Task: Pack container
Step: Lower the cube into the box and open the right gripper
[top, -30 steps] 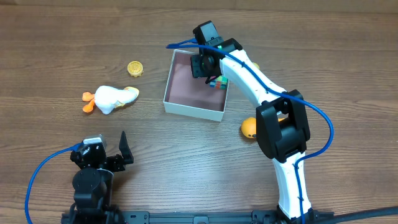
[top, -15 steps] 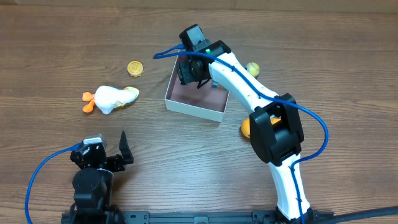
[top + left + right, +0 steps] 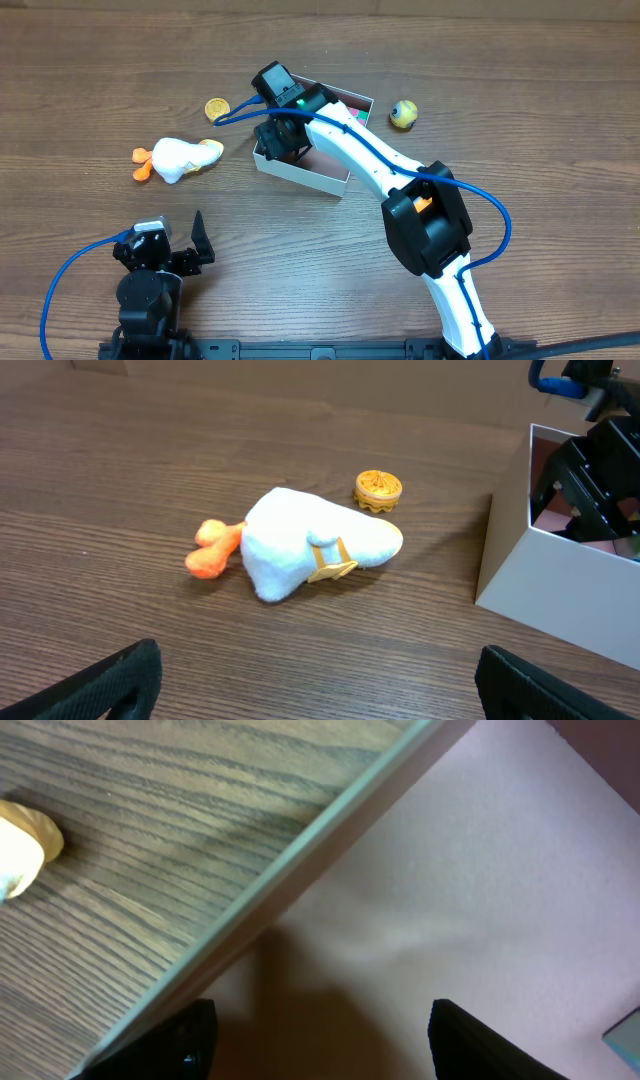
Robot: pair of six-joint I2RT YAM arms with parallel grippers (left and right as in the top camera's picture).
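The container (image 3: 300, 173) is a shallow white-walled box with a pinkish inside, at the table's middle back. My right gripper (image 3: 278, 140) is open inside it, by its left wall. In the right wrist view the fingers (image 3: 325, 1040) hang open over the pink floor (image 3: 480, 870), holding nothing. The container's white wall also shows in the left wrist view (image 3: 560, 590). A small multicoloured toy lies at the container's far right edge (image 3: 358, 115). My left gripper (image 3: 190, 248) is open and empty at the front left, its fingers (image 3: 325, 695) wide apart above bare wood.
A white plush duck (image 3: 180, 158) with orange feet lies left of the container, also in the left wrist view (image 3: 300, 545). A gold disc (image 3: 217, 109) sits behind it. A yellow ball toy (image 3: 403, 114) sits right of the container.
My right gripper has swung left with the container, which has slid left and turned slightly. The yellow ball toy is now uncovered. The left arm has not moved.
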